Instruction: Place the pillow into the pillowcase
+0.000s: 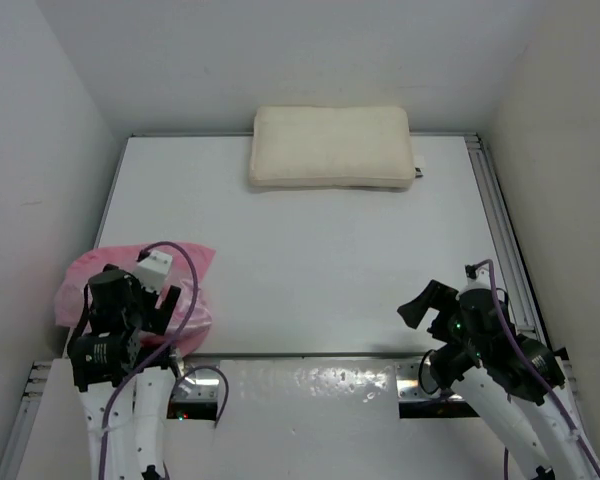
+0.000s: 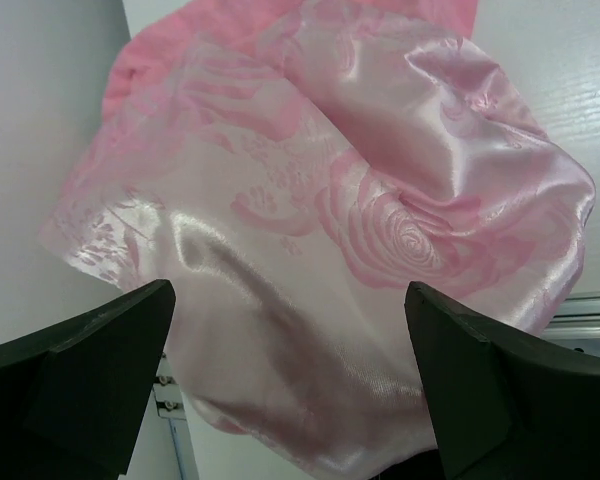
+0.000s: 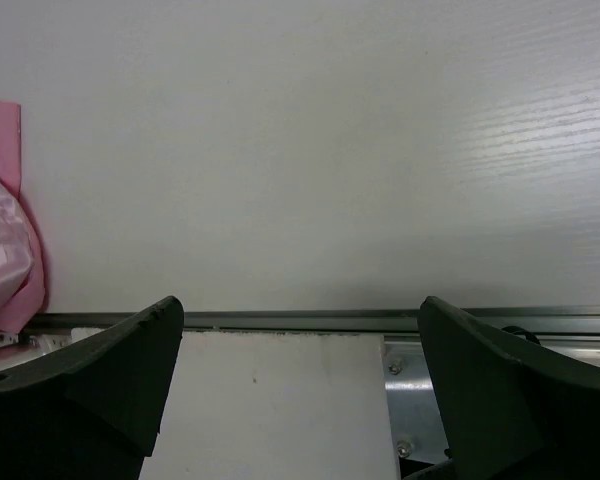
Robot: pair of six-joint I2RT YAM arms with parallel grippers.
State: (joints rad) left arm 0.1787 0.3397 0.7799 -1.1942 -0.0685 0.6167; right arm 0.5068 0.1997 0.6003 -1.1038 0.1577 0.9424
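Left pincer [image 2: 288, 295] and right pincer [image 3: 300, 305] gape empty as the slippery, limp pillowcase [image 2: 380, 200], likely best pinched at its hem, lies crumpled near-left on the table [image 1: 310, 260], the soft pillow [image 1: 330, 147] at its far edge.

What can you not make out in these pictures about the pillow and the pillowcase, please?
Shiny pink satin pillowcase: its opening. Top view, the left arm covers much of it; left wrist view, only crumpled folds, near edge behind the left pincer.
Plump cream rectangular pillow: top view only; the tag at its right end is too small to read.
Right wrist view: only a pink sliver, cut off by the left edge.
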